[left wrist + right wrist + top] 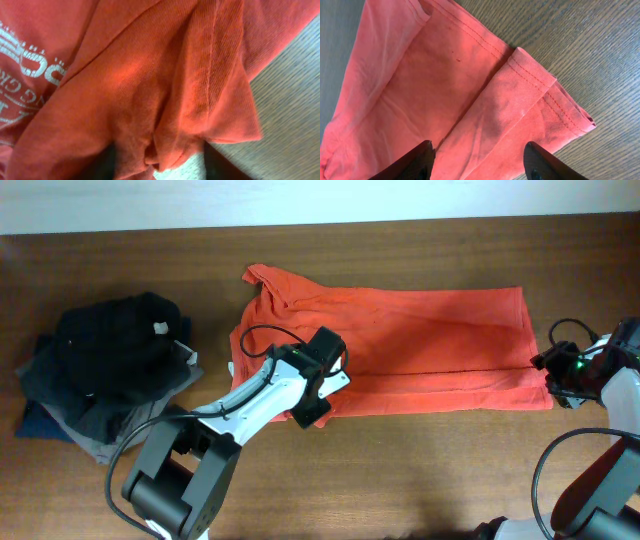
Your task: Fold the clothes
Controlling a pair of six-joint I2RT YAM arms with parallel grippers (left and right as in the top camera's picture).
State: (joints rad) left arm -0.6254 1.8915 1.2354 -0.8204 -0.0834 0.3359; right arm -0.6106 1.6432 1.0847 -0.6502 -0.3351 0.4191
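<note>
The red-orange T-shirt (420, 350) lies on the wooden table (400, 470), folded lengthwise into a long band that runs from the middle of the table to its right side. Its collar end is rumpled at the upper left.

The left pincer (322, 385) sits over the shirt's near edge at the band's left end. In the left wrist view, bunched cloth rises between the two dark fingers (107, 165), with white printed lettering (25, 55) off to the left. The fingers stand apart with fabric gathered between them, but I cannot tell whether they are pinching it or only straddling it.

The right pincer (477, 160) is at the shirt's right end, released: its fingers (540, 160) are spread wide over the stitched hem (535, 75), and the layered cloth lies flat on the wood.

A pile of dark garments (110, 370) rests at the table's left, apart from the shirt.
</note>
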